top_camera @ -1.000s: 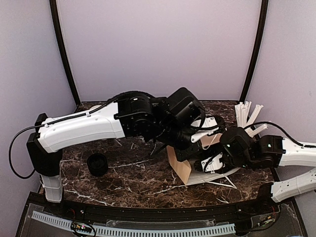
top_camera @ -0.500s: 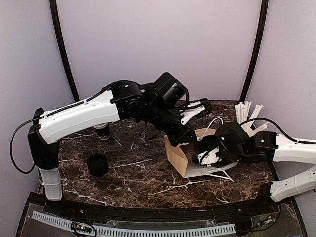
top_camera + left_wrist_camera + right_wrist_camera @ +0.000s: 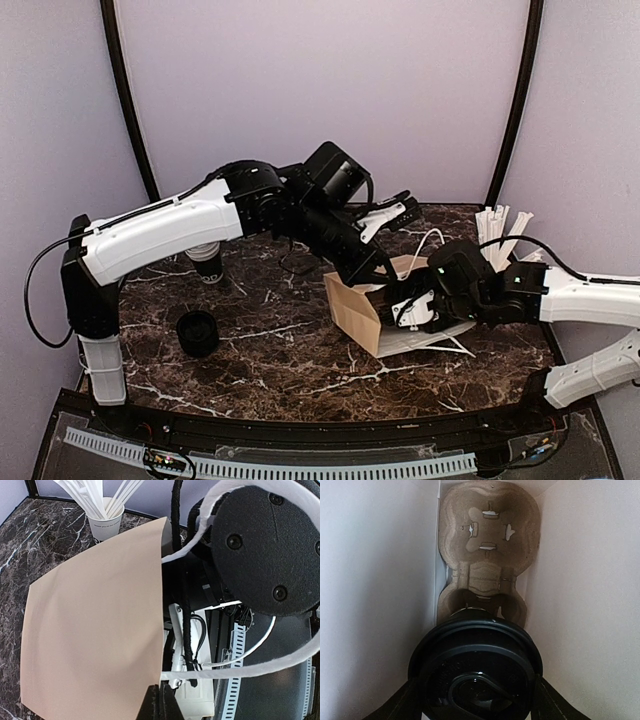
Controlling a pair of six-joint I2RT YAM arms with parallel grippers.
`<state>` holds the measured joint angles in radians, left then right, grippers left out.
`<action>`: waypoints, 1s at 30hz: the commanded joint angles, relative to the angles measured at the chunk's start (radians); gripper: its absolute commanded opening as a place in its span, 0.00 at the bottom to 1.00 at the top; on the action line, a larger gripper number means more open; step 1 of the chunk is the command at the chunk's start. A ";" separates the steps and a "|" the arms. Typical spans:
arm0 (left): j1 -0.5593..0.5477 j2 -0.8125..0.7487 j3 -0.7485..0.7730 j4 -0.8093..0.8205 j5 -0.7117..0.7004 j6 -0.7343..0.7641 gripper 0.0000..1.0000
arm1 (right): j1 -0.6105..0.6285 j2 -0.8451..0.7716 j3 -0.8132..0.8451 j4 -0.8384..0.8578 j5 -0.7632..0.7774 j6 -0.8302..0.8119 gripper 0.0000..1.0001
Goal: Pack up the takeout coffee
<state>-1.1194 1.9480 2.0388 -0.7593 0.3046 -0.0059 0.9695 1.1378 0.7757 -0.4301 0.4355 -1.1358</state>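
The takeout coffee [image 3: 476, 670], a black cup under a round black lid, is inside the brown paper bag [image 3: 352, 312], held between the fingers of my right gripper [image 3: 476, 700]. A moulded cardboard cup carrier [image 3: 487, 555] lies at the bag's bottom, beyond the cup. In the top view my right gripper [image 3: 402, 305] reaches into the bag's mouth from the right. My left gripper [image 3: 161, 706] is shut on the upper edge of the bag [image 3: 95, 630] beside its white handle [image 3: 240, 667], holding the mouth up. In the top view that gripper [image 3: 385, 272] comes down from behind.
A stack of lidless cups [image 3: 207, 262] stands at the back left under the left arm. A loose black lid [image 3: 197, 332] lies at the front left. The white cup of stirrers [image 3: 500, 235] stands at the back right, close behind the right arm.
The left arm has drawn back a little, taking the bag's edge with it. The right arm has moved left, deeper into the bag, with the cup.
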 commanded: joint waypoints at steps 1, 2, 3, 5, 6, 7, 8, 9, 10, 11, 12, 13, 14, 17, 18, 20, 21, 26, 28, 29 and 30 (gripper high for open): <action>0.012 -0.044 0.003 0.015 0.035 -0.036 0.00 | -0.009 0.005 0.058 0.021 -0.025 -0.009 0.34; 0.013 -0.035 0.009 0.010 0.025 -0.040 0.00 | -0.008 0.006 0.066 0.012 -0.027 -0.009 0.34; 0.013 -0.030 0.023 -0.004 0.009 -0.042 0.00 | -0.003 0.008 0.072 0.002 -0.026 -0.007 0.34; 0.013 -0.018 0.037 -0.019 -0.002 -0.047 0.00 | 0.007 0.011 0.081 -0.018 -0.020 -0.007 0.34; 0.013 -0.015 0.038 -0.021 -0.005 -0.052 0.00 | 0.015 0.013 0.084 -0.029 -0.015 -0.008 0.35; 0.015 -0.013 0.040 -0.022 -0.008 -0.056 0.00 | 0.026 0.015 0.088 -0.040 -0.007 -0.009 0.35; 0.015 -0.012 0.042 -0.022 -0.009 -0.061 0.00 | 0.035 0.021 0.093 -0.046 0.002 -0.007 0.35; 0.015 -0.010 0.040 -0.021 -0.009 -0.064 0.00 | 0.043 0.026 0.100 -0.054 0.008 -0.005 0.35; 0.015 -0.010 0.041 -0.021 -0.007 -0.067 0.00 | 0.049 0.032 0.107 -0.061 0.009 -0.002 0.35; 0.015 -0.011 0.040 -0.021 -0.003 -0.068 0.00 | 0.049 0.036 0.110 -0.065 0.009 0.000 0.35; 0.015 -0.010 0.041 -0.020 -0.001 -0.070 0.00 | 0.048 0.039 0.108 -0.063 0.014 0.001 0.35; 0.015 -0.011 0.042 -0.020 0.006 -0.072 0.00 | 0.046 0.042 0.103 -0.061 0.020 -0.002 0.35; 0.015 -0.011 0.042 -0.020 0.009 -0.072 0.00 | 0.046 0.045 0.097 -0.057 0.023 -0.003 0.35; 0.016 -0.011 0.043 -0.020 0.031 -0.076 0.00 | 0.036 0.051 0.083 -0.028 0.018 -0.012 0.35; 0.017 -0.011 0.044 -0.020 0.035 -0.077 0.00 | 0.030 0.054 0.079 -0.019 0.017 -0.015 0.35; 0.020 -0.012 0.042 -0.022 0.044 -0.079 0.00 | 0.019 0.063 0.077 -0.006 0.019 -0.019 0.35; 0.020 -0.011 0.042 -0.023 0.050 -0.079 0.00 | 0.012 0.068 0.078 -0.002 0.017 -0.018 0.35; 0.025 -0.011 0.032 -0.017 0.078 -0.077 0.00 | -0.011 0.078 0.077 0.031 -0.009 -0.031 0.35; 0.029 -0.011 0.031 -0.010 0.089 -0.079 0.00 | -0.012 0.084 0.069 0.053 -0.017 -0.037 0.35; 0.030 -0.011 0.032 -0.008 0.093 -0.080 0.00 | -0.012 0.089 0.069 0.055 -0.021 -0.038 0.35; 0.033 -0.011 0.032 -0.005 0.105 -0.083 0.00 | -0.013 0.093 0.071 0.055 -0.027 -0.036 0.35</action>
<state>-1.0962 1.9488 2.0548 -0.7677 0.3519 -0.0761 0.9665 1.2167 0.8524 -0.4358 0.4305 -1.1637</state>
